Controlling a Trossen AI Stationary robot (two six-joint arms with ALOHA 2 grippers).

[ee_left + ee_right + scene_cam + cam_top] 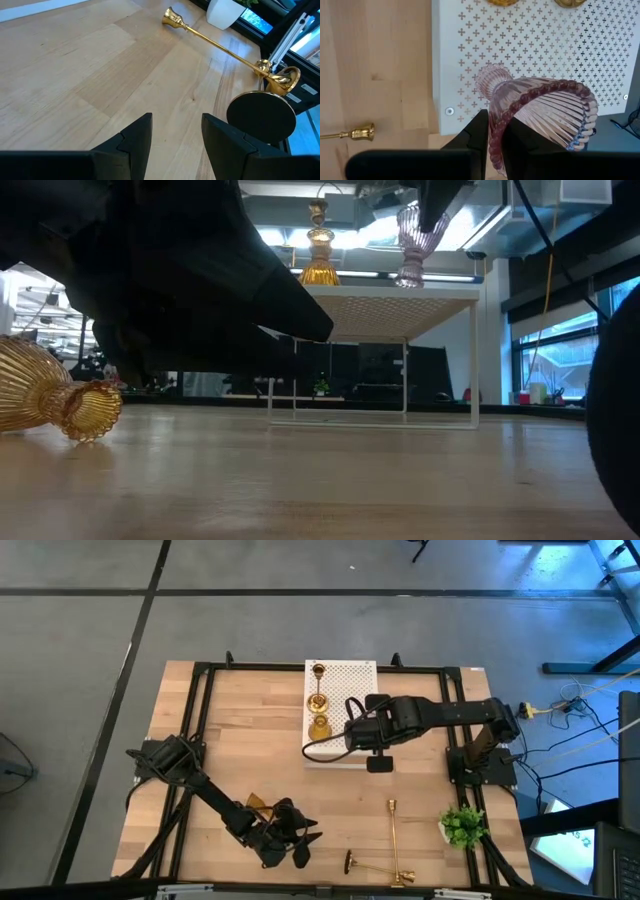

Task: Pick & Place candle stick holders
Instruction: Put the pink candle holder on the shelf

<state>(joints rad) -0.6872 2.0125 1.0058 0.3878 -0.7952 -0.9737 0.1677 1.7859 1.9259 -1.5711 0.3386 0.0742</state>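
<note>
Right gripper [492, 137]: clenched on the purple glass holder's [540, 115] rim, over the white perforated box [340, 720].
Left gripper [172, 135]: released, low at the worktop's [250, 740] 7 o'clock.
Brass candlesticks [392, 840]: lying at 5 o'clock.

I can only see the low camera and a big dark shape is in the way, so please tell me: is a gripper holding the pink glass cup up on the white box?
Observer: Yes. The right gripper pinches the pink glass holder by its rim, near a corner of the white box.
Operator: What's the dark shape?
Observer: Probably the left arm. The left gripper is open and empty, low over the table.
Operator: Any gold sticks down there?
Observer: Two lie flat: one brass candlestick and a second candlestick.
</note>
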